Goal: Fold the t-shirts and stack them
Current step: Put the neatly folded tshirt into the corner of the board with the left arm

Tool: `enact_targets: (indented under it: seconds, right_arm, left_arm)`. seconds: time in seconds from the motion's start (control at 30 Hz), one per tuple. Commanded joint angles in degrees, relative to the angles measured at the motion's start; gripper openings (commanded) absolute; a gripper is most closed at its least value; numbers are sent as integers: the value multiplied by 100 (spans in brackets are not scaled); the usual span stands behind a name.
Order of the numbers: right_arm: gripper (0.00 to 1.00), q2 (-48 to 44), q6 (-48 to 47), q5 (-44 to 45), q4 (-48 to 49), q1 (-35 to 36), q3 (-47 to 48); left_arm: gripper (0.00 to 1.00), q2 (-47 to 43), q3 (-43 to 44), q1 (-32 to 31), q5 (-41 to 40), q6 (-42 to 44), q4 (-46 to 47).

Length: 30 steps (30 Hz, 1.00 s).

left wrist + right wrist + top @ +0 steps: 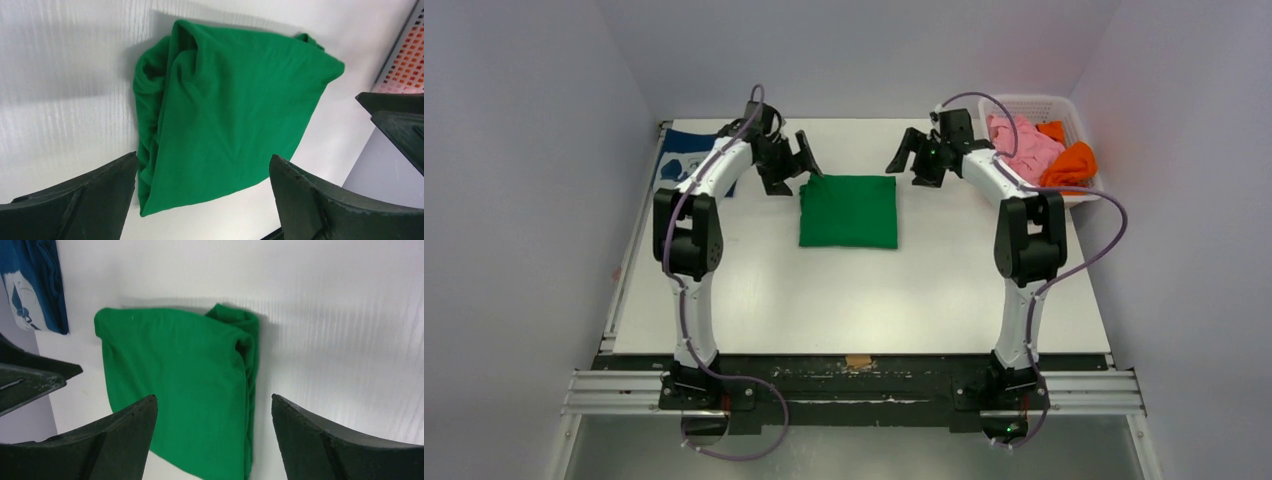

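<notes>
The green t-shirt (pixel 848 210) lies folded into a square at the table's far middle; it also shows in the left wrist view (pixel 225 115) and the right wrist view (pixel 185 380). My left gripper (pixel 792 165) hovers open and empty at its far left corner. My right gripper (pixel 911 158) hovers open and empty at its far right corner. The navy blue t-shirt with white print (pixel 686 160) lies at the far left, partly behind the left arm, and shows in the right wrist view (pixel 35 285). The pink t-shirt (pixel 1022 145) and the orange t-shirt (pixel 1071 163) lie crumpled in a basket.
A white slatted basket (pixel 1079 112) stands at the table's far right corner. Grey walls close in the table at the back and both sides. The arm bases sit on a rail at the near edge.
</notes>
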Motion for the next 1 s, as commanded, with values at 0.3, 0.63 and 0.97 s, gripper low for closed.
enact_targets:
  seconds: [0.3,0.63,0.97]
  right_arm:
    - [88,-1912,-130,156,593,12,-2074]
    - [87,-2811,-291,281,526,-107,-2566]
    - [86,-3348,-481,399,543,-173,-2746]
  left_arm:
    - [97,464,-372,-209,314,96,326]
    - [78,1146,117,-492,390,-417,579]
    - [0,1252,730,-555,-349,-170,2]
